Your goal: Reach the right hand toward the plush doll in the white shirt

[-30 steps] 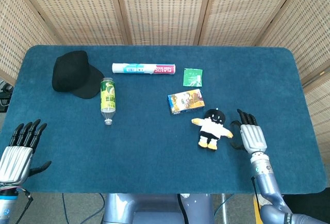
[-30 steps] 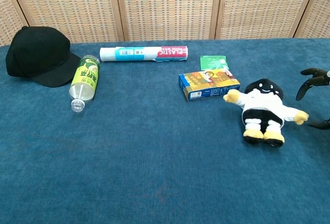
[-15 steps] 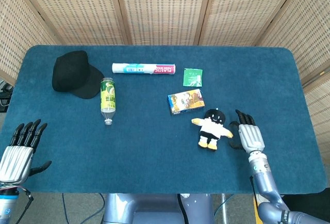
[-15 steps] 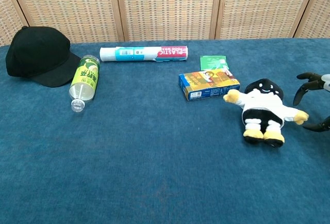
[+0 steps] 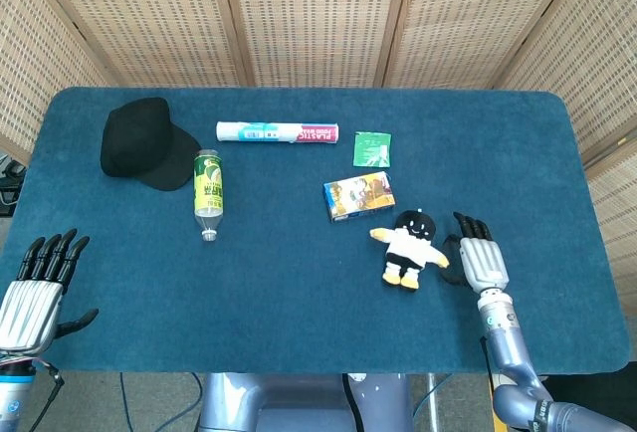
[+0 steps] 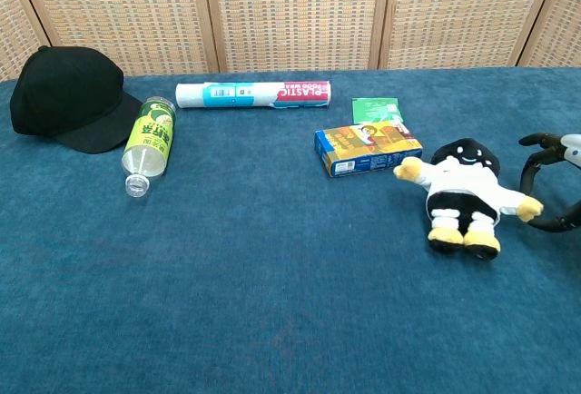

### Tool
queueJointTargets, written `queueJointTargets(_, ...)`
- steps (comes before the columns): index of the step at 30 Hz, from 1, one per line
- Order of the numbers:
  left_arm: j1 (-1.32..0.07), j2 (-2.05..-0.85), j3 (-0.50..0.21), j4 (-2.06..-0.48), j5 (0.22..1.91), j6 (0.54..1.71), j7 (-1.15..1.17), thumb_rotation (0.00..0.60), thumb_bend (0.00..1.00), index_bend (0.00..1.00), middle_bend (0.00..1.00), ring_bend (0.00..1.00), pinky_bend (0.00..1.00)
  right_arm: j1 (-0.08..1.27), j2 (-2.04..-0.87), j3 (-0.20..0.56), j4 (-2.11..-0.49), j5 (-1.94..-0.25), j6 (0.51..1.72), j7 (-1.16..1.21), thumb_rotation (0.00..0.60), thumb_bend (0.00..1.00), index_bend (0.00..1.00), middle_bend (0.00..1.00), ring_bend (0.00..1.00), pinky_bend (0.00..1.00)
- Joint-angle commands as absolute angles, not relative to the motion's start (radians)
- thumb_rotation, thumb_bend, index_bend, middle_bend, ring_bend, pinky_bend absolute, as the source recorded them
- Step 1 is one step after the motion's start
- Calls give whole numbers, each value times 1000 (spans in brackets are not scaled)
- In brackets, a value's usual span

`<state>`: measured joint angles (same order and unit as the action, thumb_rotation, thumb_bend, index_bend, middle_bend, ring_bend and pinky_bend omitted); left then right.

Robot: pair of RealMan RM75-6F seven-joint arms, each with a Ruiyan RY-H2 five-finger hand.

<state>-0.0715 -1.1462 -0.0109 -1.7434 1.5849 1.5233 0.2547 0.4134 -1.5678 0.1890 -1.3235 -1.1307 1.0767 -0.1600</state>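
The plush doll (image 5: 408, 246) (image 6: 465, 195) has a black head, white shirt and yellow feet, and lies on its back on the blue table right of centre. My right hand (image 5: 481, 260) (image 6: 552, 182) sits just to the doll's right, fingers spread and curved, holding nothing; its thumb is close to the doll's yellow arm tip without a clear touch. My left hand (image 5: 36, 291) is held open above the table's near left corner, seen only in the head view.
A small blue box (image 5: 358, 195) lies just beyond the doll, a green sachet (image 5: 372, 147) behind it. Further left are a rolled plastic-bag tube (image 5: 278, 132), a green-labelled bottle (image 5: 208, 193) on its side and a black cap (image 5: 139, 141). A woven screen backs the table.
My right hand has crept left toward the doll, narrowing the gap to its arm. The left hand and all objects stay where they were.
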Motion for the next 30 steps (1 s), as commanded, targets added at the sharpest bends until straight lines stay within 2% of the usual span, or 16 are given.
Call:
queueJointTargets(1,-71,-1146,-11,-1744,1584,1524,253,600,86,0,0,0,0,415,-1575,190,-1311,-1136,1081,-155,600,382,536,139,0,44)
queueJointTargets(13,-73,-1148,-10,-1741,1584,1520,258,600,86,0,0,0,0,413,-1575,197,-1325,-1135,1094,-141,600,458,571,170,0,51)
queueJointTargets(30,-76,-1146,-11,-1735,1580,1516,240,600,86,0,0,0,0,419,-1564,203,-1371,-1118,1107,-185,600,486,607,199,0,53)
